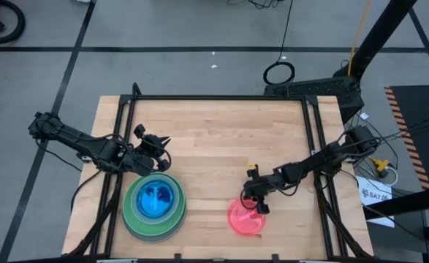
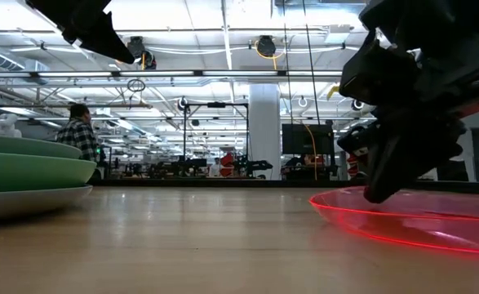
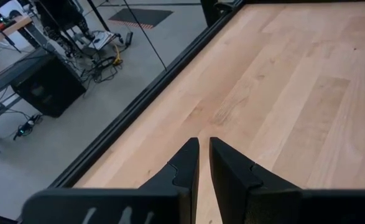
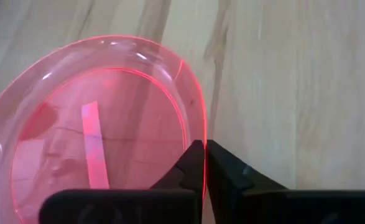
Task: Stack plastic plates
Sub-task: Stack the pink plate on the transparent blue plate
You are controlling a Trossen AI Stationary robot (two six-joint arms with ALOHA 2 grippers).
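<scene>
A stack of plates (image 1: 154, 207) stands near the table's front left: a large grey one at the bottom, then green, pale green and blue (image 1: 156, 199). The low view shows the stack's edge (image 2: 27, 173). A translucent pink plate (image 1: 243, 218) lies near the front centre-right and also shows in the low view (image 2: 410, 219). My right gripper (image 1: 257, 206) is shut on the pink plate's rim. My left gripper (image 1: 156, 155) hovers just beyond the stack's far edge, its fingers (image 3: 204, 165) close together and empty. My right gripper pinches the pink plate's rim (image 4: 202, 134) on the plate's far right side, one finger inside the plate and one outside. The fingers slant down from the table's right. The plate is not lifted clear of the table.
Bare wooden tabletop (image 1: 221, 139) spreads between and behind the two arms. A black frame rail (image 3: 138, 106) runs along the table's edge. People and equipment show in the room far behind (image 2: 80, 131).
</scene>
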